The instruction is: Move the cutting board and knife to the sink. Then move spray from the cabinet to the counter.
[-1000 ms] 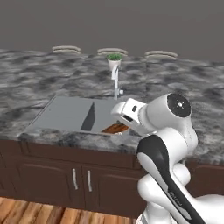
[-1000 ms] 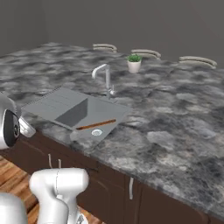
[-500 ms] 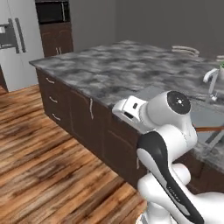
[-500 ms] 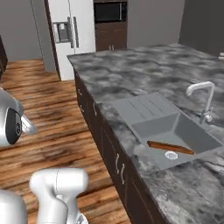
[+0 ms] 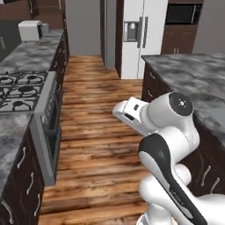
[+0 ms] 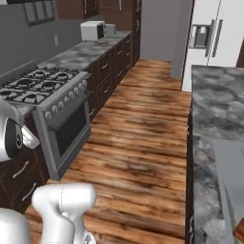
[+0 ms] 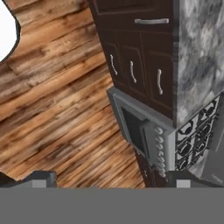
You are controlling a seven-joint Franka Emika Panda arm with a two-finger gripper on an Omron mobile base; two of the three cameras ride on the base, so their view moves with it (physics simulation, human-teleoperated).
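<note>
At frame edge, sink (image 6: 229, 176) cropped.

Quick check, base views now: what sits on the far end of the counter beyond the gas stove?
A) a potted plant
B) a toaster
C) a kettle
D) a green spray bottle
B: a boxy silver toaster stands on the grey counter past the gas stove.

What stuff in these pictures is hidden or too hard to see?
- Sink: right base view, cut off by the right edge.
- Brown thing: right base view, only a corner at the bottom right edge; cannot identify it.
- Stove: hand view, its top runs off the right edge.
- Toaster: left base view, too small for detail.
</note>
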